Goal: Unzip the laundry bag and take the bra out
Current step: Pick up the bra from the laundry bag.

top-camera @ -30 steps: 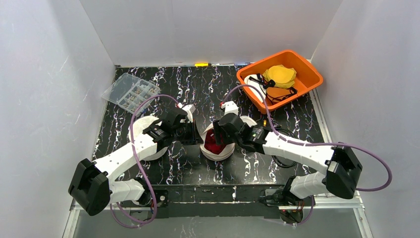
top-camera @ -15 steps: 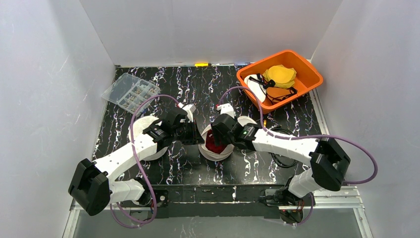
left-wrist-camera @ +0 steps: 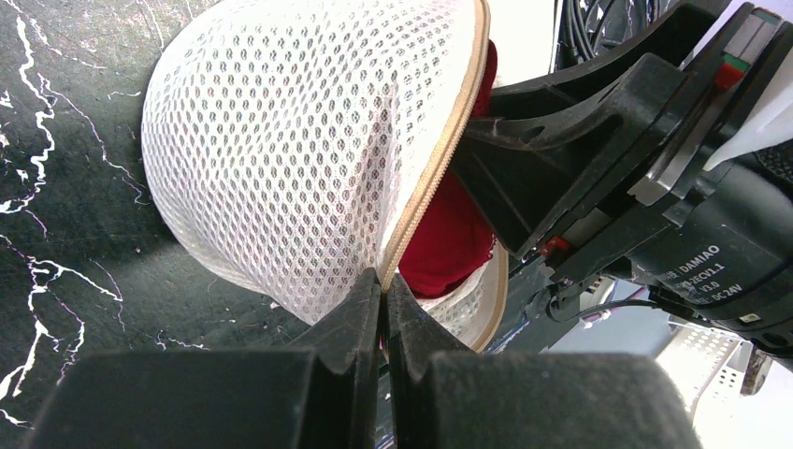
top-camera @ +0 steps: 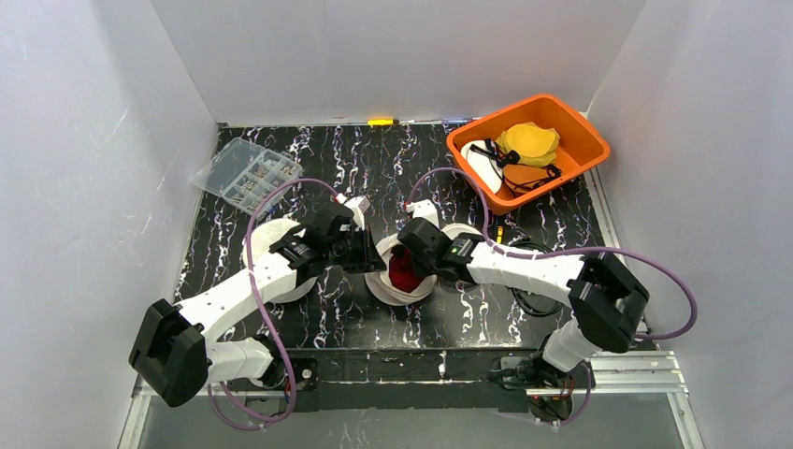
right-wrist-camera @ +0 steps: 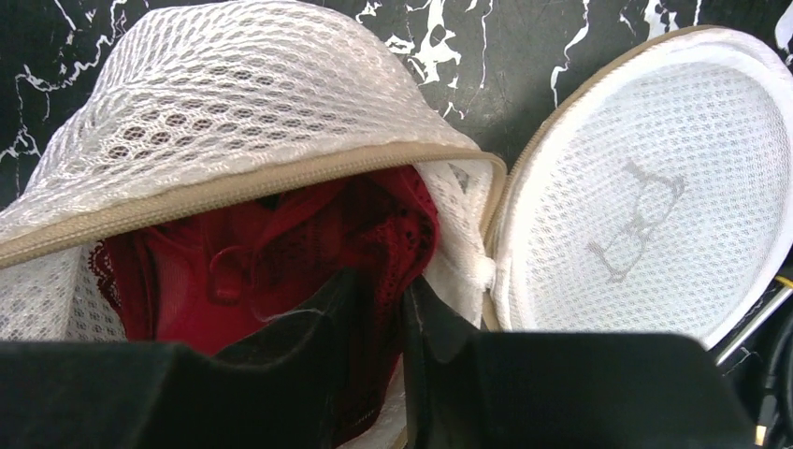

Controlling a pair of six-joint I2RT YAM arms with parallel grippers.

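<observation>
Bra shows only partly through laundry bag opening, pinched by right gripper.

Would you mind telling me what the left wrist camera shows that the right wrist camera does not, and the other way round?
Only the left wrist view: the left gripper pinched shut on the laundry bag at its zip edge, and the right arm's black housing at the opening. Only the right wrist view: the right gripper closed on the red bra, and a round mesh panel with a bra outline beside the bag. Both: the open bag, the bra inside, the marbled table.
</observation>
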